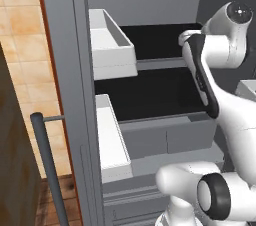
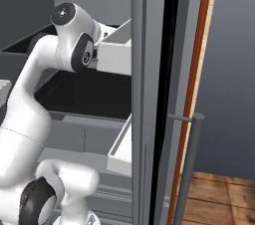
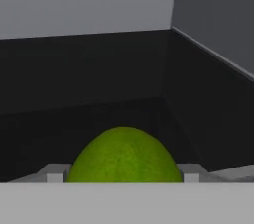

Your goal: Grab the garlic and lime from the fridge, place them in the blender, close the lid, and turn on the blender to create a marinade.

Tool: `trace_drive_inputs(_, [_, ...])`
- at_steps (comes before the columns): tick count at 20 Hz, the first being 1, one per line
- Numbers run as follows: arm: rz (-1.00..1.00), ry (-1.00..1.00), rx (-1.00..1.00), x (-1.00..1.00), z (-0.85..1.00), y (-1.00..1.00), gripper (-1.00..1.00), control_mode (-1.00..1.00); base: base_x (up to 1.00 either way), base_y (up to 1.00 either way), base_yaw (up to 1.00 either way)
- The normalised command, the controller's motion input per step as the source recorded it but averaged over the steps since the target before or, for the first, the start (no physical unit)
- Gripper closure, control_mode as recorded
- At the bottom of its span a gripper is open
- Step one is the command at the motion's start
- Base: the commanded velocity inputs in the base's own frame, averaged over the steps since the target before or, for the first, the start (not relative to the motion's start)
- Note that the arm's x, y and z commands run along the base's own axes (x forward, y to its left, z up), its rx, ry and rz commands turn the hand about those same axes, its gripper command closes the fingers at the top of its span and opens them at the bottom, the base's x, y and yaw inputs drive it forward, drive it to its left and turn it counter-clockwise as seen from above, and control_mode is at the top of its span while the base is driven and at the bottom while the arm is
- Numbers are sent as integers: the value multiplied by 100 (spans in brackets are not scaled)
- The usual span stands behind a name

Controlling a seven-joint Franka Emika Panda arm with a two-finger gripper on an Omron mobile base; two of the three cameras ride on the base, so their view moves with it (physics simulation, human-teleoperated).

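Up close, the hand view shows the lime (image 3: 124, 156) low and centred against the dark back wall and black shelf (image 3: 89, 114) of the fridge (image 3: 213, 15), between the grey tips of the end effector (image 3: 124, 174), one on each side; whether they press on it I cannot tell. Both base views give the open fridge, its white bins (image 1: 112, 45) and bar handle (image 1: 47, 165), with the arm reaching onto the upper shelf. Rounded top toward the back wall; its long axis cannot be judged

lime (image 3: 124, 156) sits low between the hand's (image 3: 124, 174) fingertips (image 3: 55, 174), black shelf behind.
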Motion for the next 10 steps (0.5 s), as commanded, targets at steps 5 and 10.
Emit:
trace_drive_inputs(5, [0, 0, 0, -100, 21, 47, 100, -100, 0, 0, 0])
trace_drive_inputs(10, [0, 4, 5, -100, 7, 41, 100, -100, 0, 0, 0])
